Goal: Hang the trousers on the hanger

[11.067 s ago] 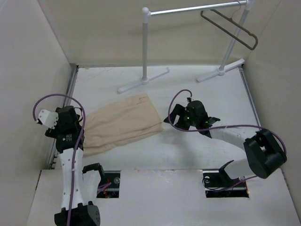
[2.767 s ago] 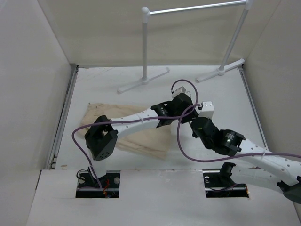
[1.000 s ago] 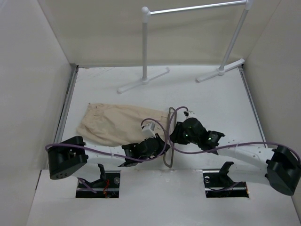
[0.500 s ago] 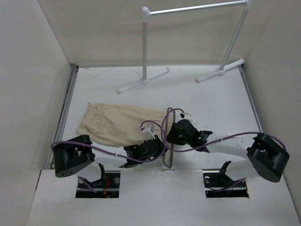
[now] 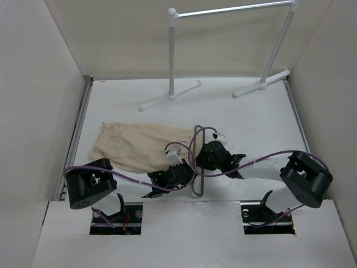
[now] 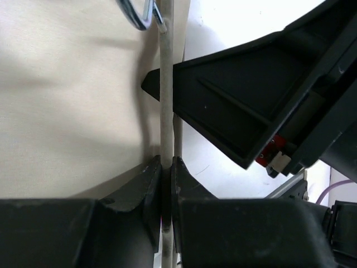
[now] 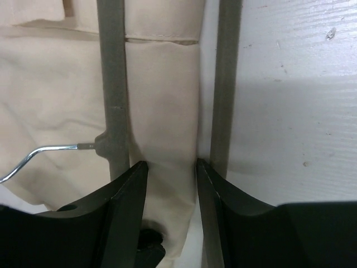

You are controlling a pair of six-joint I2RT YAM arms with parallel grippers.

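Surface: white table (image 5: 251, 106), white rack (image 5: 172, 56) at the back
Trousers (image 5: 134, 146): folded flat, left of centre
Hanger (image 7: 111, 67): lying across their right end
Left gripper (image 6: 165, 164): clamped on a hanger bar
Right gripper (image 7: 170, 164): closing on trouser cloth between the bars

I see the hanger (image 5: 196, 188) off the rack (image 5: 173, 53) now — it lies at the right end of the trousers (image 5: 134, 148), my left gripper (image 5: 184, 170) clamped on its bar, and my right elbow (image 5: 304, 178) has swung inward.
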